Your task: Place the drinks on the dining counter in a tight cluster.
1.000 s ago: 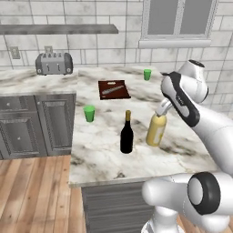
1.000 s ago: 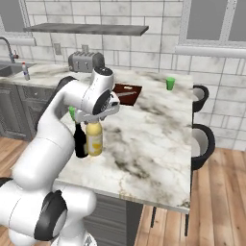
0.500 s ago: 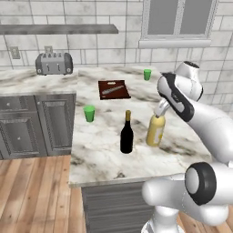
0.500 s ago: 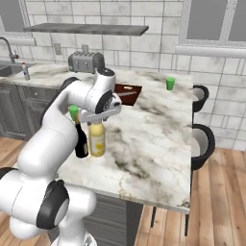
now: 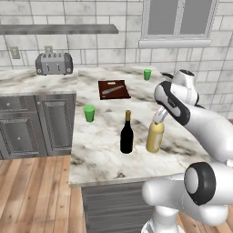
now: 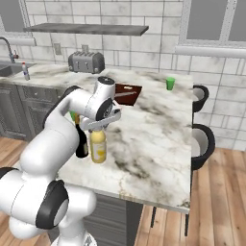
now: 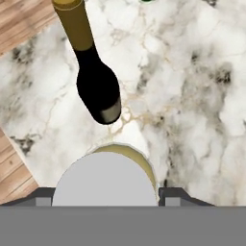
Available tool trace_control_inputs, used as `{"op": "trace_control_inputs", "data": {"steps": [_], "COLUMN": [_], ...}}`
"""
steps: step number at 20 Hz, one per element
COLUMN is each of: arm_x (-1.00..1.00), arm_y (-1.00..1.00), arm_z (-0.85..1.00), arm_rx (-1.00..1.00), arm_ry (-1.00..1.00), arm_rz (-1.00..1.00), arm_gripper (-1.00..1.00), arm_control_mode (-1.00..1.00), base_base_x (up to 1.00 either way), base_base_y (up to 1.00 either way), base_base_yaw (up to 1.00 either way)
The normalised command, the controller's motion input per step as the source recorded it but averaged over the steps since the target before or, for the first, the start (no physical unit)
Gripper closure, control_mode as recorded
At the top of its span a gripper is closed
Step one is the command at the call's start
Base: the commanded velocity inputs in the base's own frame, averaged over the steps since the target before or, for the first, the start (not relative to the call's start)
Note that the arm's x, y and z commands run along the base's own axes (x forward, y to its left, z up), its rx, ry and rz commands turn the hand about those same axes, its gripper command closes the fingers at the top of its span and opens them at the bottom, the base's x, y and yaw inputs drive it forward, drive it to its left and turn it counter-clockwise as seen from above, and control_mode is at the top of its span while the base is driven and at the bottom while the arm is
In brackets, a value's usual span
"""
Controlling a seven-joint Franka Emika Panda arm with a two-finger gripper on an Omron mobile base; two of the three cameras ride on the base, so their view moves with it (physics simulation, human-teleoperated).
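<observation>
Yellow bottle (image 5: pixel 154 136) stands upright on table (image 5: pixel 104 159) near front edge, wine bottle (image 5: pixel 127 134) just beside it, also upright. Hand (image 5: pixel 159 119) sits over yellow bottle's cap, fingers down either side of neck; grasping or just straddling, can't tell. From hand cam pale cap (image 7: pixel 104 180) sits between the fingers, wine bottle (image 7: pixel 93 72) close by. Green cup (image 5: pixel 89 113) further back w/ board (image 5: pixel 113 89).
</observation>
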Motion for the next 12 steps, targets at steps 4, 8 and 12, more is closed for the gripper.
{"op": "trace_control_inputs", "data": {"steps": [4, 8, 12], "arm_x": [0.18, 0.23, 0.28], "arm_y": [0.0, 0.0, 0.0], "arm_z": [-0.22, 0.0, 0.0], "arm_rx": [0.0, 0.0, 0.0], "arm_ry": [0.0, 0.0, 0.0], "arm_rz": [0.06, 0.04, 0.03], "arm_gripper": [1.0, 1.0, 1.0], "arm_control_mode": [-1.0, -1.0, -1.0], "base_base_x": [0.0, 0.0, 0.0], "base_base_y": [0.0, 0.0, 0.0], "base_base_yaw": [0.0, 0.0, 0.0]}}
